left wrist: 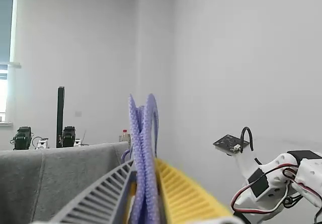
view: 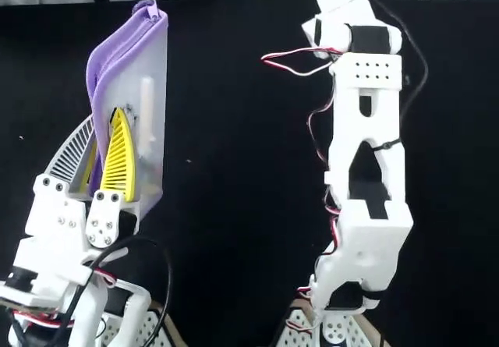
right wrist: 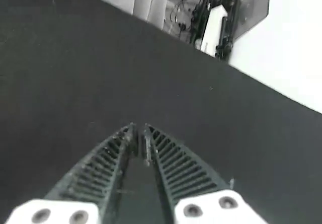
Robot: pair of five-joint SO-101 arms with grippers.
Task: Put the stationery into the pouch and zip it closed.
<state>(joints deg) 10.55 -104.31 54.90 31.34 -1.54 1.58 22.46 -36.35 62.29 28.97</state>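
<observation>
Pouch: the pouch [view: 144,105] is held upright above the desk [view: 234,129], its purple zip edge [left wrist: 143,128] uppermost; a pale stick [view: 146,101] shows through its clear wall.
Left gripper: the left gripper [left wrist: 144,164] has its grey and yellow fingers pinching the purple edge.
Right gripper: the right gripper [right wrist: 140,133] hangs over bare desk well apart from the pouch, fingers pressed together on nothing.
Zip: I cannot tell whether it is closed.
Risk, slip: a one-edge pinch probably lets the pouch swing or drop.
Risk, spill: if the mouth is open, tilting could shed the contents.
Risk, zipping: pulling the slider unbraced may tug the fabric free.
</observation>
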